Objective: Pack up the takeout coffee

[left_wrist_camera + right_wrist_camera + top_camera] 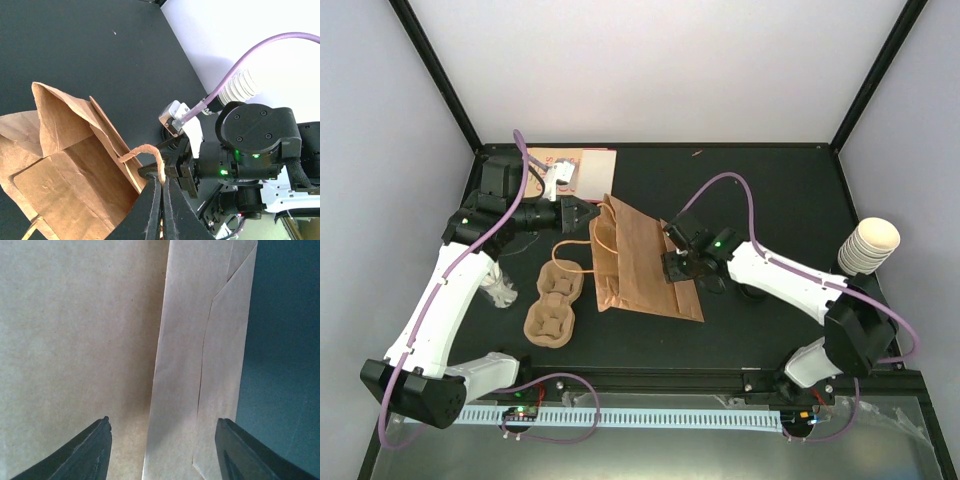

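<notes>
A brown paper bag (645, 265) lies flat on the black table, its mouth towards the left. My left gripper (582, 213) is shut on the bag's twisted paper handle (150, 150), pinched between its black fingertips (154, 192). My right gripper (678, 262) hovers over the bag's bottom end. In the right wrist view its fingers (97, 442) stand apart over the folded bottom of the bag (200, 365), with nothing gripped. A dark round shape (752, 292) peeks out under the right forearm; I cannot tell whether it is the takeout coffee's lid.
A brown pulp cup tray lies left of the bag. A stack of lidless cream cups (870, 245) stands at the right edge. Flat cards (585, 165) lie at the back left. A pale crumpled object (500, 288) sits beside the left arm.
</notes>
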You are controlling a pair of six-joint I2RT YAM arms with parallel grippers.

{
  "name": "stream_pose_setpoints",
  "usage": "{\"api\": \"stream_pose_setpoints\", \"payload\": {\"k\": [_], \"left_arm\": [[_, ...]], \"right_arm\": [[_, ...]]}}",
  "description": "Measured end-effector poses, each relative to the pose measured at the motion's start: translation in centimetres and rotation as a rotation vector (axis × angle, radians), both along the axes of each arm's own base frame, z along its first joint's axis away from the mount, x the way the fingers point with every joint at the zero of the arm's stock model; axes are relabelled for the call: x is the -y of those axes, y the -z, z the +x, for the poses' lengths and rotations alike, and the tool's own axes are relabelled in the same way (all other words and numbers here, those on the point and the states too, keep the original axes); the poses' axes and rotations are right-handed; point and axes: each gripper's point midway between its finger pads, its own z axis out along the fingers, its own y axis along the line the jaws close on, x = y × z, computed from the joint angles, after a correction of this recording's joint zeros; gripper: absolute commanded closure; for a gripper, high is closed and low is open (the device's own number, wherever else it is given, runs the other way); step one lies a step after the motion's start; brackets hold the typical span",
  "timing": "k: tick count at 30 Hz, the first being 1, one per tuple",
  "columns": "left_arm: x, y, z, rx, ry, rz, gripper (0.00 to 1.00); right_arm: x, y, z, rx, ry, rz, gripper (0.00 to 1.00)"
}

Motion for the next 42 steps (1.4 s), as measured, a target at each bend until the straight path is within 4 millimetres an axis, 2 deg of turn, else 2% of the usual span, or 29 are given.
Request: {"api": "stream_pose_setpoints", "payload": {"k": [5,6,8,9,12,18,30,33,37,42], "left_arm": [[0.0,0.0,0.0,0.001,0.000,0.000,0.97],[0.0,0.0,0.0,0.001,0.000,0.001,0.97],[0.0,0.0,0.0,0.001,-0.001,0.001,0.97],[0.0,0.0,0.0,0.001,-0.001,0.001,0.97],[0.0,0.0,0.0,0.005,0.000,0.003,0.97],[-0.2,-0.1,0.0,0.019,-0.008,0.014,0.97],[-1.2,0.2,0.2,0.027,-0.052,0.054,0.98],[-1.9,0.5,0.5,0.026,-0.077,0.070,0.98],[-3.3,0.4,0.7,0.035,-0.124,0.090,0.98],[-4.5,0.1,0.6,0.051,-0.158,0.098,0.98]], "right_arm": [[0.1,0.6,0.2,-0.003,-0.010,-0.038,0.62],[0.2,0.8,0.2,-0.006,-0.009,-0.048,0.69],[0.4,0.9,0.3,-0.006,-0.013,-0.064,0.72],[0.4,0.9,0.3,-0.005,-0.012,-0.068,0.82],[0.6,0.7,0.4,0.004,-0.012,-0.079,0.95],[1.1,0.5,0.8,0.022,-0.009,-0.118,0.99],[2.8,-0.2,1.8,0.064,0.024,-0.165,0.99],[4.0,-0.7,2.4,0.070,0.063,-0.154,0.99],[6.8,-1.2,3.2,0.065,0.142,-0.111,0.99],[9.4,-0.4,3.3,0.016,0.220,0.021,0.99]]}}
